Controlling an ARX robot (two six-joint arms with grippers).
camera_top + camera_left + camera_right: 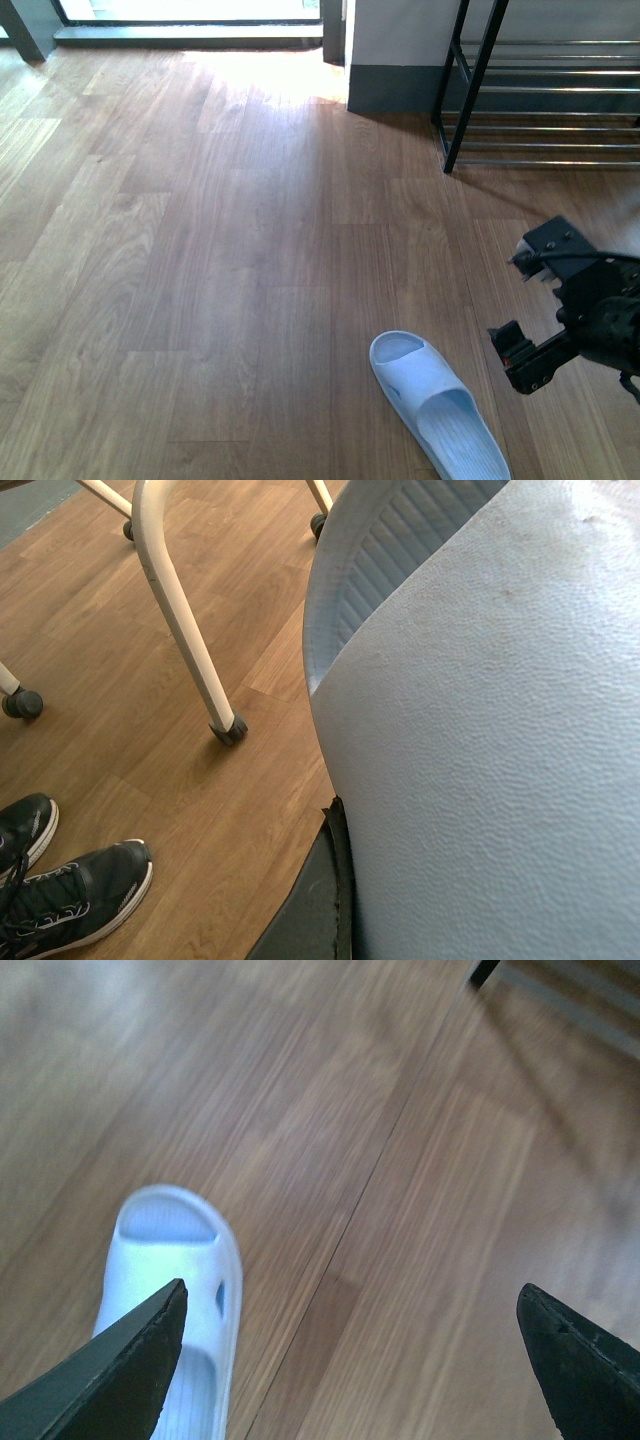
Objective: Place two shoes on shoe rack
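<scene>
One light blue slipper lies flat on the wood floor at the near right. It also shows in the right wrist view as the slipper. My right gripper hangs just right of it, open, with mostly bare floor between its fingertips. A second light blue slipper fills the left wrist view, and my left gripper is shut on it, with one dark finger pressed against its side. The left arm is out of the front view. The shoe rack, a black frame with silver bars, stands at the far right against the wall.
In the left wrist view, a pair of black sneakers lies on the floor near white chair legs on casters. A grey-based wall corner stands left of the rack. Wood floor stretches to the left.
</scene>
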